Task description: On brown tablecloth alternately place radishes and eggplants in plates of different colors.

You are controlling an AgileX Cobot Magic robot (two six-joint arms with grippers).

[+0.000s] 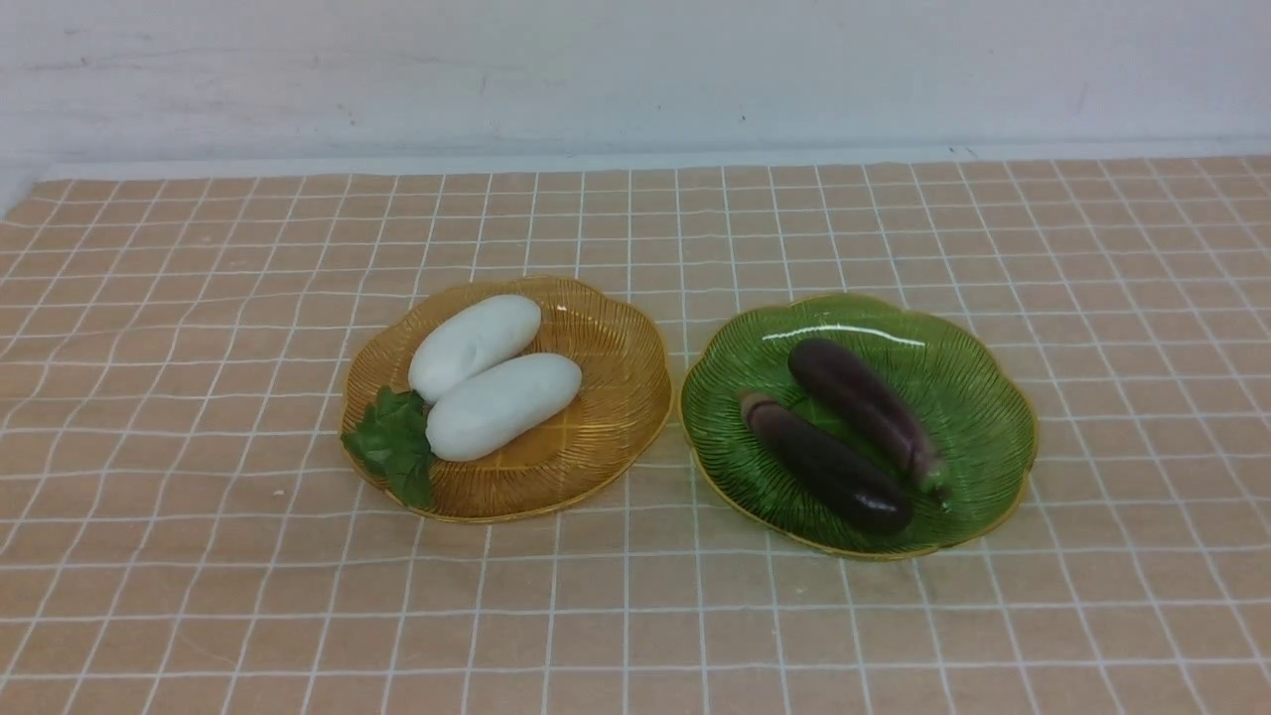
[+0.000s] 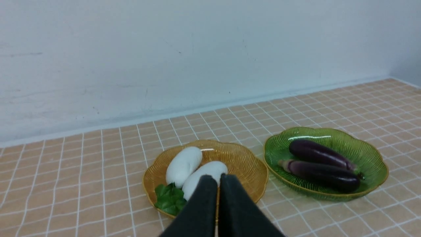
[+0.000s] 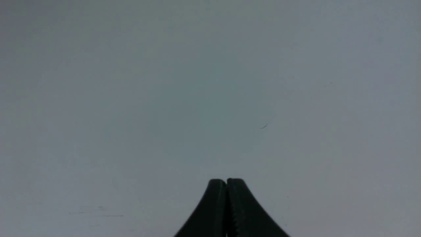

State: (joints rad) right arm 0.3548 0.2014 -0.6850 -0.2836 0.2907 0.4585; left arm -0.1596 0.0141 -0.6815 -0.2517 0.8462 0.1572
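Both the left gripper (image 2: 218,179) and right gripper (image 3: 226,181) are closed, holding nothing.

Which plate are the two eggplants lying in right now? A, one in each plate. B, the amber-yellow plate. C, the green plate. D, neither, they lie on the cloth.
C: both eggplants lie side by side in the green plate, while the amber-yellow plate holds the two radishes.
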